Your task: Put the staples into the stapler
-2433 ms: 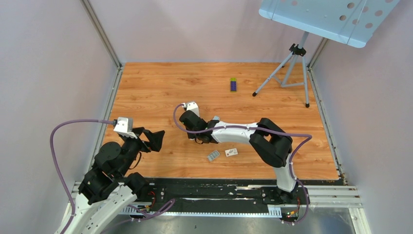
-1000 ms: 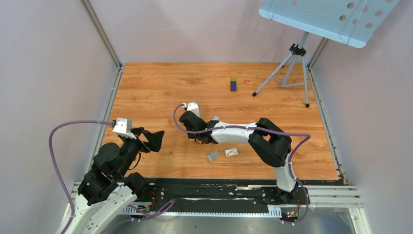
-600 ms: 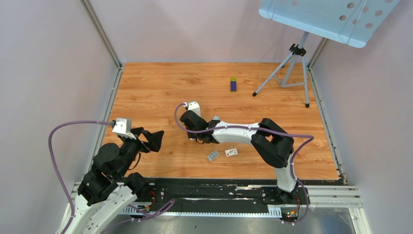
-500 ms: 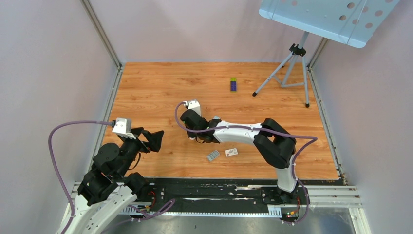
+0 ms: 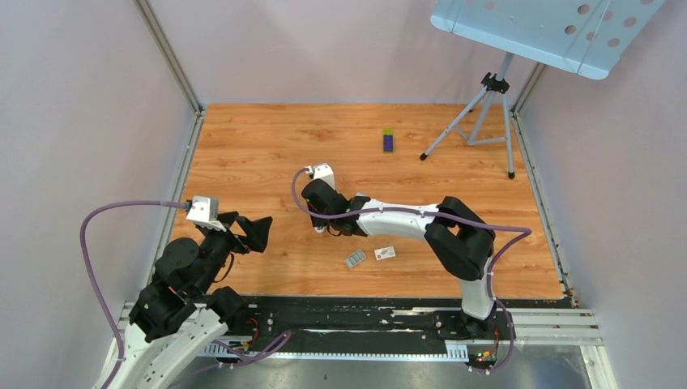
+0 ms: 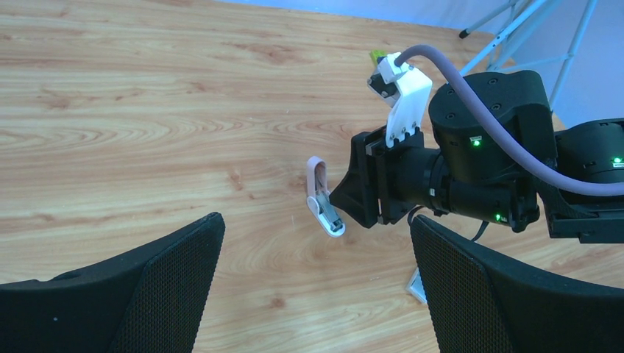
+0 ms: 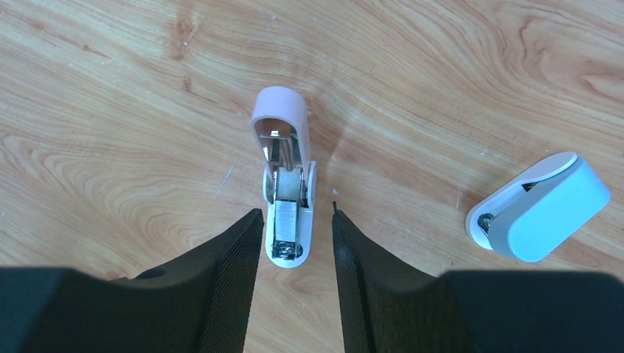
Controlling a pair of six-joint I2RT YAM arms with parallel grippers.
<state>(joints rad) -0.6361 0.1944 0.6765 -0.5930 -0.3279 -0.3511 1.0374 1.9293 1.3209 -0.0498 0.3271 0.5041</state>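
The other staples (image 5: pixel 354 259) lie on the table beside a white card (image 5: pixel 385 254), near the opened stapler (image 7: pixel 287 176), whose near end the right gripper (image 7: pixel 294 217) straddles with fingers spread, while the left gripper (image 5: pixel 258 231) hangs agape well aside, so I'd say a block has just been laid in the stapler's channel and seating it or closing the stapler comes next.

Plain pale lilac walls (image 5: pixel 340 49) close 3 sides, with 2 metal posts (image 5: pixel 166 53) at the far corners. The table (image 5: pixel 259 146) is orange wood-grain board, evenly lit. At far right a grey tripod (image 5: pixel 495 83) carries a tilted pale-blue perforated tray (image 5: pixel 543 28). A black strip (image 5: pixel 364 312) edges the near side.
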